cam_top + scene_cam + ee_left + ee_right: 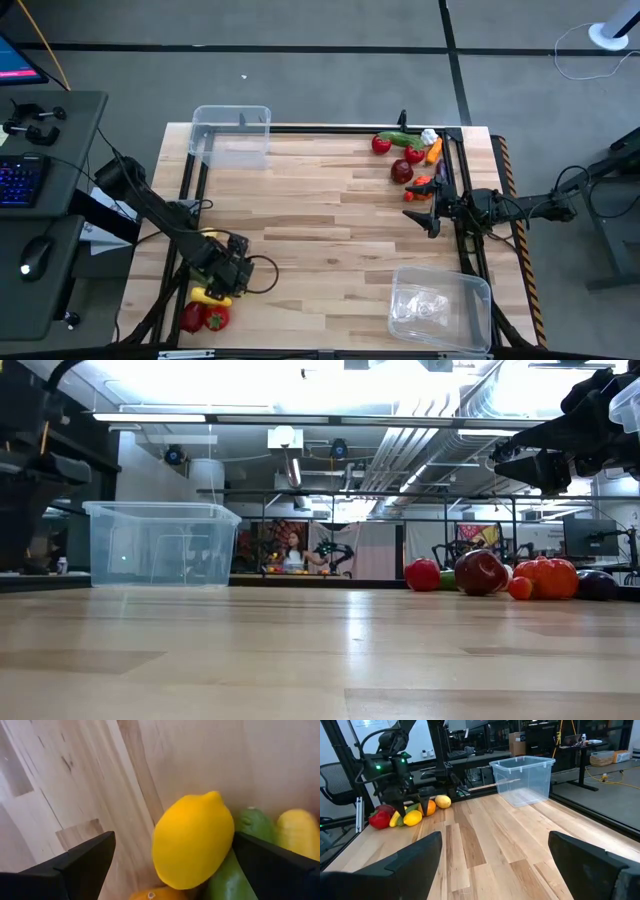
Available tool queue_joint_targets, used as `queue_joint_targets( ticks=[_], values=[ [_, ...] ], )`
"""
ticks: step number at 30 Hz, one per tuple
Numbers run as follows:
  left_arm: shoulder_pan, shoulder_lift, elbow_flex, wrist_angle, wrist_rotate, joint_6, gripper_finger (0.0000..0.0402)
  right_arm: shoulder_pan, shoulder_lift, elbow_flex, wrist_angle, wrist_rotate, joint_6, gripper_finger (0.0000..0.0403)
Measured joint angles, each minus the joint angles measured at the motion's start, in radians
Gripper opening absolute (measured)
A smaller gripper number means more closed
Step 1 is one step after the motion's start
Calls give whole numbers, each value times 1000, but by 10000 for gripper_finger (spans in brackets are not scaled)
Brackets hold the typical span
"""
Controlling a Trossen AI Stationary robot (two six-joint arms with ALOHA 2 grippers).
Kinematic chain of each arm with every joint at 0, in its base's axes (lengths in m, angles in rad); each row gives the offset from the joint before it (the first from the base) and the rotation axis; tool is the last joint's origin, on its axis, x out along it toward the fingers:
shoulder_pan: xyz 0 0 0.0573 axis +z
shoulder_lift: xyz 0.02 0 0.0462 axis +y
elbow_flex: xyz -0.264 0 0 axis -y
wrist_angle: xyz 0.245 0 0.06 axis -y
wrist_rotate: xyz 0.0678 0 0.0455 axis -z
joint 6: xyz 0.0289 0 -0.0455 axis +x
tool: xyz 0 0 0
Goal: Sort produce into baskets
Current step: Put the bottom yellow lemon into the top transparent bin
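Observation:
At the table's near left lies a heap of produce: a yellow lemon [192,840], a green cucumber [245,855], a second yellow piece [298,832], an orange [429,807] and red peppers [203,318]. My left gripper [173,840] points down over this heap, open, with one finger on each side of the lemon. More produce [410,158] lies at the far right: a dark red apple, cucumber, garlic, carrot. One clear basket [232,135] stands at the far left and another [440,305] at the near right. My right gripper [492,860] waits open and level at the right edge. My left gripper comes from above with the lemon between its open fingers. The finger on one side [85,865] stands clear of it. The other finger [270,865] is close against the lemon and the cucumber; whether it touches them I cannot tell.
A black frame rail [190,180] runs along the table's edges. The middle of the wooden table [320,220] is bare. A desk with a keyboard and mouse [25,180] stands left of the table. The far-right produce lies just beyond my right gripper.

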Motion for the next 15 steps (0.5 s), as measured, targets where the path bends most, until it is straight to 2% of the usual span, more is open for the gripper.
queue_joint_targets(
  ticks=[4,7,15],
  values=[
    [4,0,-25,10,0,0,384,0,0,0,0,0,0,358],
    [12,0,-25,24,-13,-14,366,0,0,0,0,0,0,358],
    [25,1,-25,86,-50,28,255,0,0,0,0,0,0,358]
  ],
)
